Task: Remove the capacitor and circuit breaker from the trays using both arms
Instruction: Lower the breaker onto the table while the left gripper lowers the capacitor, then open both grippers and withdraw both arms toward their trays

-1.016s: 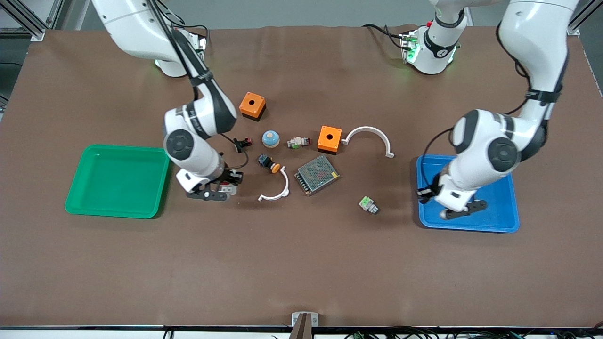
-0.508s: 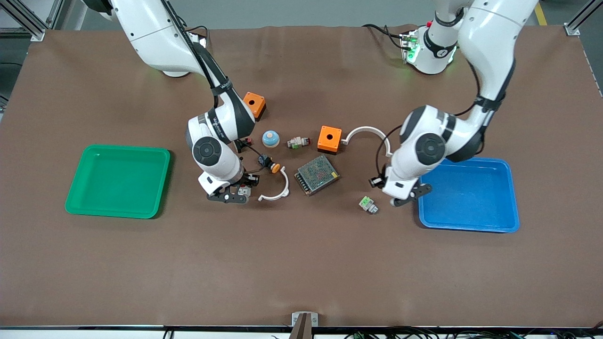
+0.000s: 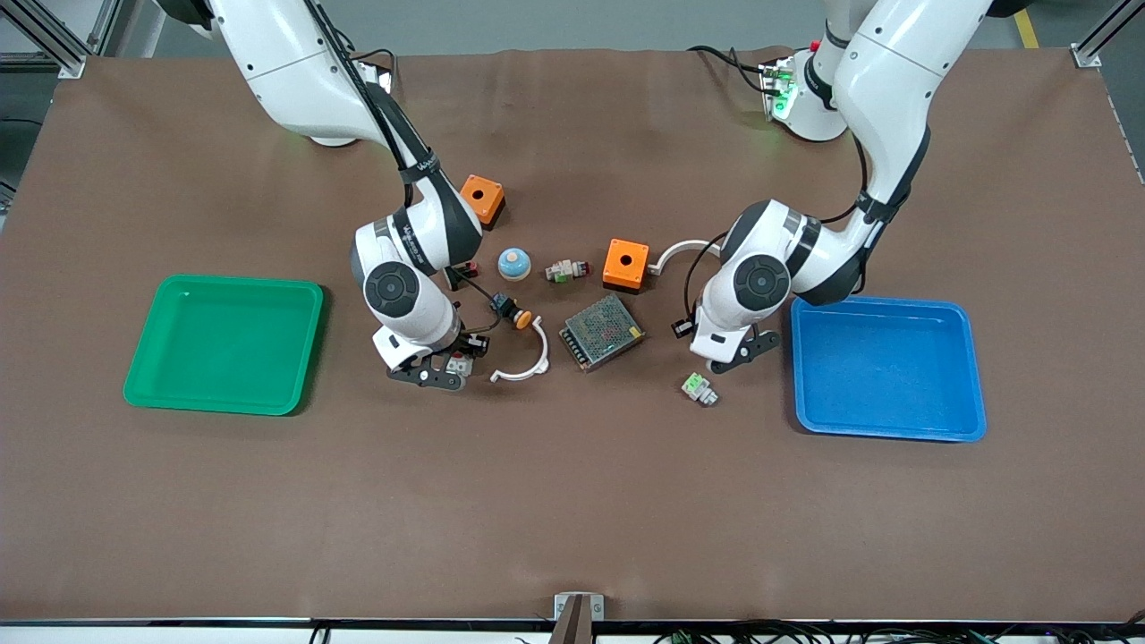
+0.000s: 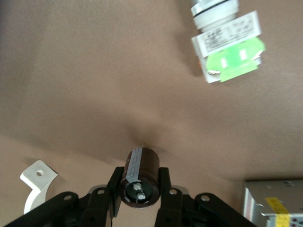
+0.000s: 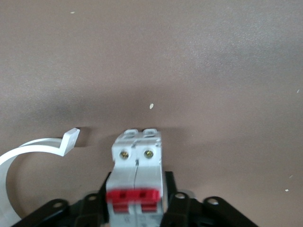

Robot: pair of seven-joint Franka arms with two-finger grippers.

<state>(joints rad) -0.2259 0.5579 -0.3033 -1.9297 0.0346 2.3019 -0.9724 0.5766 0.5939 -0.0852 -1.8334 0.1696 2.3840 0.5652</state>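
Observation:
My left gripper is shut on the capacitor, a small dark cylinder with two metal pins on its end. It hangs over bare table between the metal power supply and the blue tray, beside a white-and-green connector. My right gripper is shut on the breaker, a white block with red levers. It also shows in the front view. This gripper is over the table between the green tray and a white curved bracket.
Two orange boxes, a blue-topped dome, an orange-capped push-button, a small black-and-red switch, a small white, green and red part and a second white bracket lie mid-table.
My left gripper has moved from over the blue tray toward the table's middle, to beside the green connector. My right gripper has shifted a little from the green tray toward the curved bracket.

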